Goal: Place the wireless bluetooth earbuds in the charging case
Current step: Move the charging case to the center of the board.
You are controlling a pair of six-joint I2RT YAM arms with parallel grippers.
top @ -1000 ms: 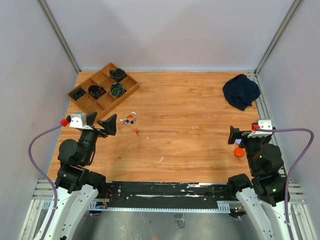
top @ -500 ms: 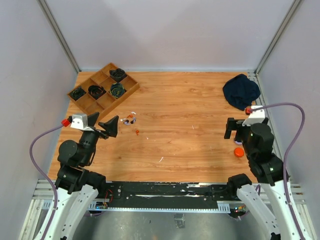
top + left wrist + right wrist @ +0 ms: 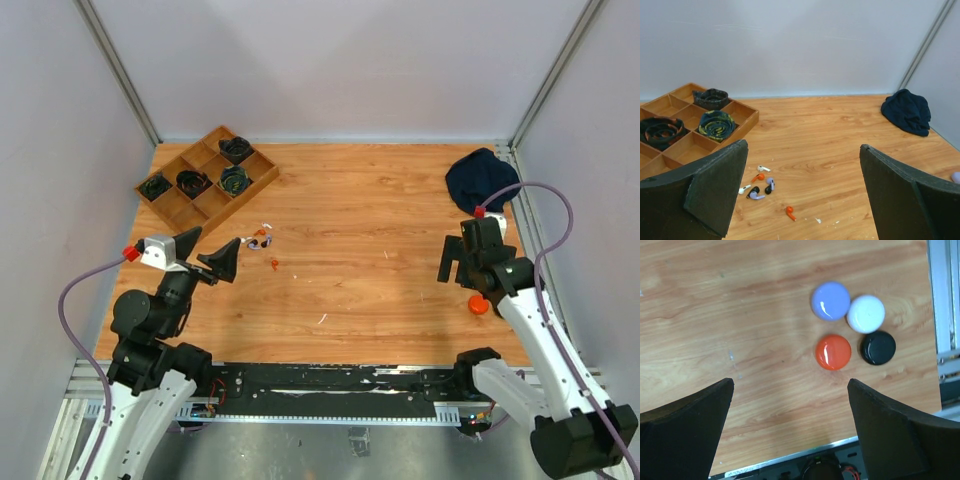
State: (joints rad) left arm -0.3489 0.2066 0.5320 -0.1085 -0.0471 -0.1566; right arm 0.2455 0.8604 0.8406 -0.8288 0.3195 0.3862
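Note:
Several tiny earbuds (image 3: 760, 184) in white, orange, lavender and black lie in a loose cluster on the wood, with one orange earbud (image 3: 790, 212) apart to the right. The top view shows the cluster (image 3: 262, 238) just beyond my left gripper (image 3: 208, 255), which is open and empty (image 3: 803, 165). Round charging cases lie close together: lavender (image 3: 830, 300), white (image 3: 866, 313), orange (image 3: 833, 352) and black (image 3: 878, 347), all closed. My right gripper (image 3: 790, 390) hangs open above the table, just short of them. From above, only the orange case (image 3: 479, 304) shows beside the right gripper (image 3: 460, 272).
A wooden compartment tray (image 3: 168, 202) with rolled-up patterned fabric strips stands at the back left, also in the left wrist view (image 3: 685, 150). A dark blue cloth (image 3: 482, 182) lies at the back right. A metal rail (image 3: 945, 315) runs along the table's right edge beside the cases.
My right arm has lowered and turned, so its gripper now looks down over the cases. The left gripper has shifted slightly toward the near edge. Both stayed open.

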